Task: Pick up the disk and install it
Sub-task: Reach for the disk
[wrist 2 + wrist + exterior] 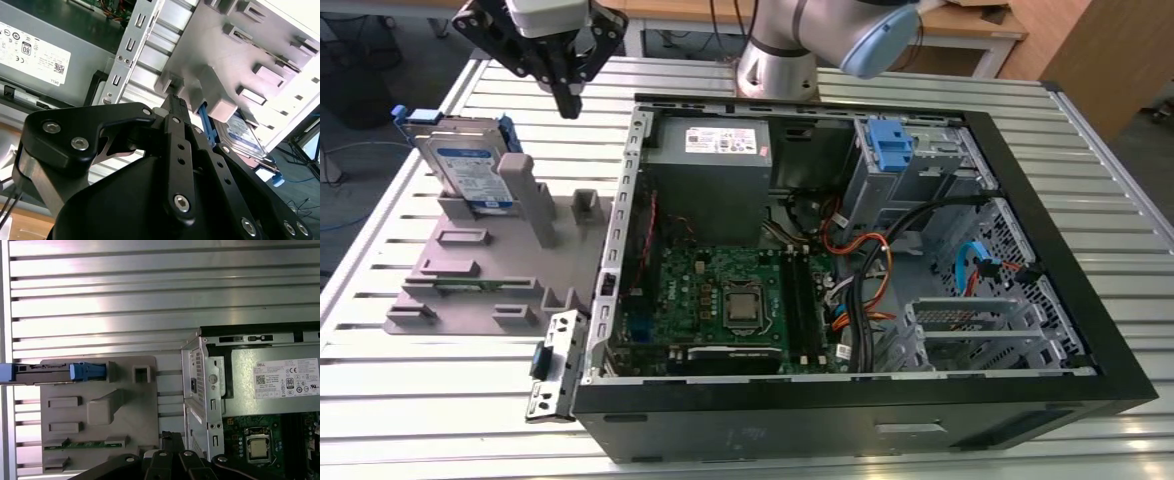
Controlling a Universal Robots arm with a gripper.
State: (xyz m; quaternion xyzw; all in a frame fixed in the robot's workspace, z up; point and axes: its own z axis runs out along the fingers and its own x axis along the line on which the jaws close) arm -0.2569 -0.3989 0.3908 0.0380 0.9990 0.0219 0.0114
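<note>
The disk [464, 160] stands on edge in a slot of the grey fixture [467, 270] at the exterior view's left, silver with a white-and-blue label and blue side rails. From above, in the first wrist view, it is a thin strip [45, 374] with a blue rail end. The second wrist view has the disk [246, 134] behind a fixture post. My gripper [568, 105] hangs above the table, between the disk and the open computer case [1067, 250], a little beyond the disk's top edge and not touching it. Its fingers [176, 102] are shut together and hold nothing.
The grey power-supply box [711, 150] sits in the case's far corner, with a blue plastic clip [890, 146] on the drive cage beside it. Cables and the motherboard [720, 300] lie across the case floor. A loose metal bracket [554, 365] lies by the case's near corner on the slatted table [427, 420].
</note>
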